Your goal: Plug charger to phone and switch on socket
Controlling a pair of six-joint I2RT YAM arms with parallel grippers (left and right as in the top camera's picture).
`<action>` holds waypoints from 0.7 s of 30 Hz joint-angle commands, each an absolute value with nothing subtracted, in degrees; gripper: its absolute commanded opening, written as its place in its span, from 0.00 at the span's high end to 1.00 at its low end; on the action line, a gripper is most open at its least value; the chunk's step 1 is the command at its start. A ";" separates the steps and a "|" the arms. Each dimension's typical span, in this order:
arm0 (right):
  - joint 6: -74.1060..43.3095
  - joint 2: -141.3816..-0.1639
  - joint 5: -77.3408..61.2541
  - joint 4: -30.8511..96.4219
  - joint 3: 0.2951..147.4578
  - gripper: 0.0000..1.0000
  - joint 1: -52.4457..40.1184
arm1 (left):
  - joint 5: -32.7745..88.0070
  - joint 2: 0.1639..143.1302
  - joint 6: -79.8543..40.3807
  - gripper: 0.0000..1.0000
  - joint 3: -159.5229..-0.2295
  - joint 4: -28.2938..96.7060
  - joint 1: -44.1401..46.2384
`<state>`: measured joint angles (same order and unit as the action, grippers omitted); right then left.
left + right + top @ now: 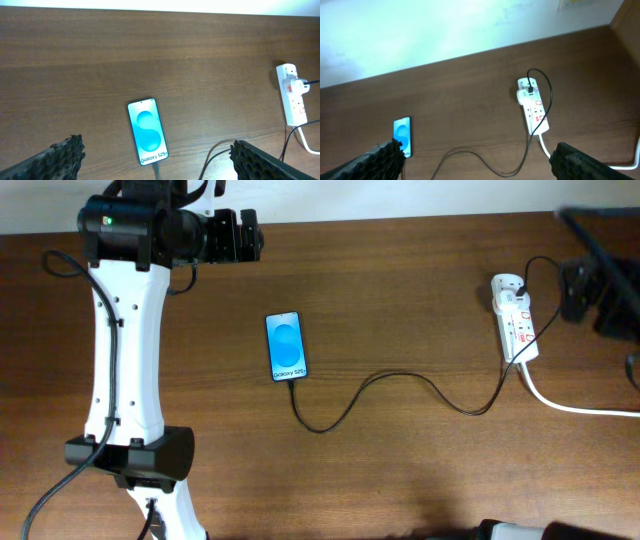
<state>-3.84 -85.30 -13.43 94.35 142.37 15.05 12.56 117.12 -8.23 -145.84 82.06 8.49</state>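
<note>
My right gripper [477,152], fingers spread, is nearer the socket [534,107], which lies ahead with its long axis toward me. The charger [400,377] meets the phone [286,346]. My left gripper [156,146] is spread too.

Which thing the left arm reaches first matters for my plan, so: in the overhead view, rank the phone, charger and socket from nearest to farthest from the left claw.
1. Phone: just below and slightly right of the left claw.
2. Charger: runs rightward from the phone's bottom edge.
3. Socket: far off at the right.
</note>
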 commanded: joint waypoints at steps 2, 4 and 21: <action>-3.42 -79.53 -13.74 97.30 142.74 0.02 14.52 | 12.16 116.55 -8.12 0.01 -146.41 82.00 8.10; -3.40 -79.05 -13.74 97.30 142.74 0.02 14.52 | 12.16 116.55 -8.12 0.01 -146.41 82.00 8.14; -2.76 -40.60 -6.96 29.63 62.96 0.02 8.03 | 12.16 116.55 -8.12 0.01 -146.41 82.00 8.10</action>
<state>-2.83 -48.27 -8.84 39.42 78.22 10.00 12.49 117.10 -8.23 -145.86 81.89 8.49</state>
